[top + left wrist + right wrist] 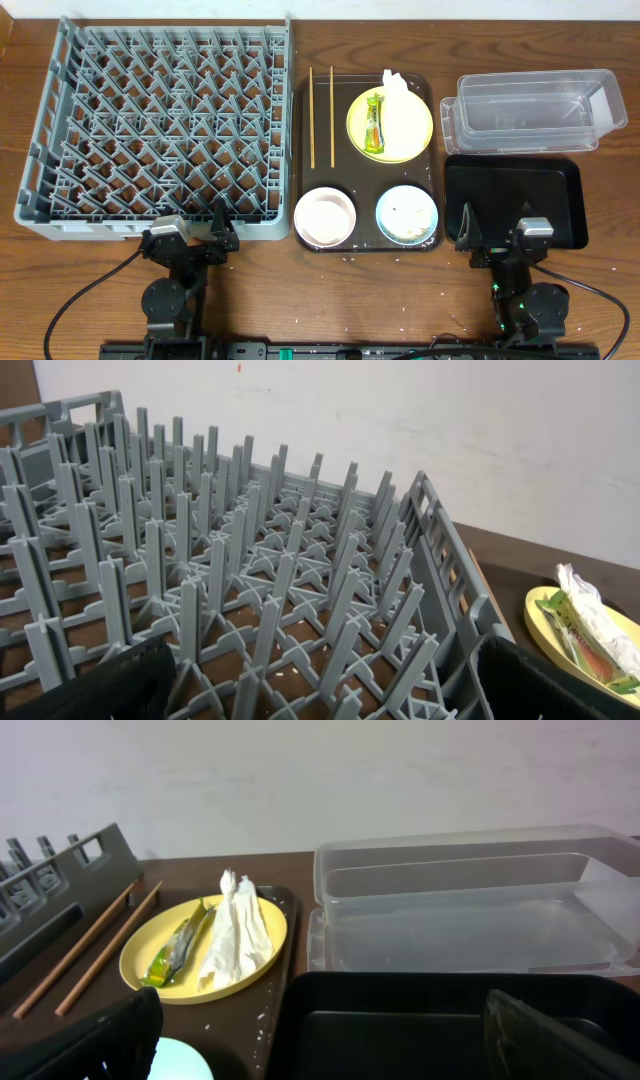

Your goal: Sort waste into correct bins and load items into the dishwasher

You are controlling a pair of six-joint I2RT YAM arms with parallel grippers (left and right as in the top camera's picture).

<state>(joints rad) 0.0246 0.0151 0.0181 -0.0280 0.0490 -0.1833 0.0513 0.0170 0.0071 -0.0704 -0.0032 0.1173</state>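
The left gripper (325, 660) stands at the near edge of the grey rack (160, 120). Its two fingers are wide apart and there is nothing between them. The rack takes the left part of the table (330, 300), and its pegs stand upright in rows.

The right gripper (320, 1015) is also spread open and holds nothing. It hangs over the near edge of the black tray (520, 185). Just behind this tray stands the clear tub (530, 78), on the far right of the table.

Between the rack and these two bins lies the brown serving tray (365, 178). The yellow plate (420, 135) is on its far right part. On the plate the snack wrapper (375, 122) and the crumpled paper napkin (397, 98) lie side by side, the wrapper to the left. One end of the napkin reaches over the far rim of the plate.

The two chopsticks (311, 117) lie parallel along the left side of the serving tray, apart from the plate. On the near part of the tray the white bowl (325, 217) is at the left and the light blue bowl (381, 215) at the right, near each other but not touching. Pale crumbs (405, 212) lie inside the blue bowl, and a few small specks are scattered on the serving tray beside it.
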